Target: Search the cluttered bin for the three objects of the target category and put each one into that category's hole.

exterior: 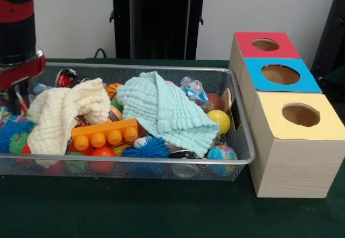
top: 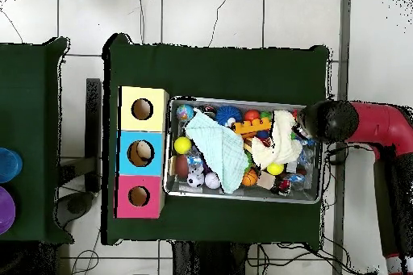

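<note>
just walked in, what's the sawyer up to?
Sorting run. The arm is at one end of the wire mesh bin, the end away from the three boxes. The bin is full of clutter: balls, an orange block, a cream cloth and a mint cloth lying on top. Beside the bin stand the red box, blue box and yellow box, each with a hole. Can't tell whether it's holding anything.

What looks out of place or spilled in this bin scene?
Nothing has spilled. Two cloths, a cream one and a mint one, lie crumpled over the toys in the wire bin, hiding much of them. The three boxes sit neatly aligned.
</note>
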You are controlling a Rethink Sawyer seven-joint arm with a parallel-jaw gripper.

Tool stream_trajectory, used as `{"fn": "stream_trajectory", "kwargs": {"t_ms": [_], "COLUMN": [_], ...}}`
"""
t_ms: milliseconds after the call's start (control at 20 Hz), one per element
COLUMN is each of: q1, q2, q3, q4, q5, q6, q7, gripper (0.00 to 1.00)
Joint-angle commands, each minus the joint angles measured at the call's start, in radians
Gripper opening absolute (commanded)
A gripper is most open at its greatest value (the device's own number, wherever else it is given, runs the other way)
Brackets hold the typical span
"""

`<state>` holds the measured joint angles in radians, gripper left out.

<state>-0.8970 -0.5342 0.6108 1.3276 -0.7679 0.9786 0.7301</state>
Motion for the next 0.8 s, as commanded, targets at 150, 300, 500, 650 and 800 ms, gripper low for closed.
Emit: {"fn": "stream_trajectory", "kwargs": {"t_ms": [150, 300, 500, 650, 800], "q1": [0.076, 0.124, 0.198, 0.249, 0.309], "q2": [-0.160, -0.180, -0.179, -0.185, -0.176], "q3": [0.029, 0.017, -0.009, -0.039, -0.067], "q4": [0.244, 0.293, 0.311, 0.319, 0.306], "q5": [0.117, 0.167, 0.214, 0.249, 0.287], "q6": [-0.007, -0.086, -0.171, -0.220, -0.257], "q7": [0.082, 0.223, 0.346, 0.405, 0.452], "gripper": [0.00, 0.00, 0.00, 0.00, 0.00]}}
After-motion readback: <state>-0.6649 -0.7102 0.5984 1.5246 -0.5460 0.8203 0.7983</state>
